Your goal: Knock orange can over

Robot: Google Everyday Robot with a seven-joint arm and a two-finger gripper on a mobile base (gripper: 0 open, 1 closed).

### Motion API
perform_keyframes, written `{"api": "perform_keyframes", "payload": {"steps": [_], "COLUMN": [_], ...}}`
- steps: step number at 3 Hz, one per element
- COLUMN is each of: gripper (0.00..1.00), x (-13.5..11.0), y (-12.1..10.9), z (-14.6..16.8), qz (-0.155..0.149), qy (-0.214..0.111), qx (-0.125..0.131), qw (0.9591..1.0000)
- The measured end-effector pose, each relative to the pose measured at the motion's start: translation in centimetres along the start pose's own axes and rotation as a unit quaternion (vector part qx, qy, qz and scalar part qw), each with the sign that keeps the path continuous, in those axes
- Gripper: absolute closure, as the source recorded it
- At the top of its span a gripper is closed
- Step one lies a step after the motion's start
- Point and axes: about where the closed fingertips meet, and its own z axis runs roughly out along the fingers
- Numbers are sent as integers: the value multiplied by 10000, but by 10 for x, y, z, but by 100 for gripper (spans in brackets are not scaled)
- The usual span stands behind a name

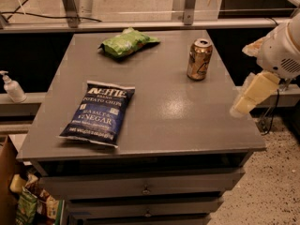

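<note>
In the camera view, the orange can (199, 59) is standing upright on the grey table (187, 121), toward the far right part of the top, its silver lid facing up; the gripper (248, 97) is hanging just beyond the table's right edge, nearer the camera than the can and apart from it, touching nothing (whether it is spread or pressed together, I cannot tell); a green snack bag (126, 42) is lying near the far edge, left of the can; a blue chip bag (99, 111) is lying flat on the near left part; a pump bottle (11, 87) is standing on a ledge off to the left; drawers (145, 189) are showing under the tabletop.
</note>
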Motion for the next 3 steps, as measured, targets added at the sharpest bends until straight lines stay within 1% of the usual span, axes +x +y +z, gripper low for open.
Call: {"api": "perform_keyframes", "payload": {"steps": [1,2,3], "gripper": [0,0,0], "x": [6,22,33], "y": [-40,-74,-99], "z": [23,38,60], "qz": [214,468,802], "qy": [-383,-576,-1020], "qx": [307,596,720], "qw": [9986,9955,9889]}}
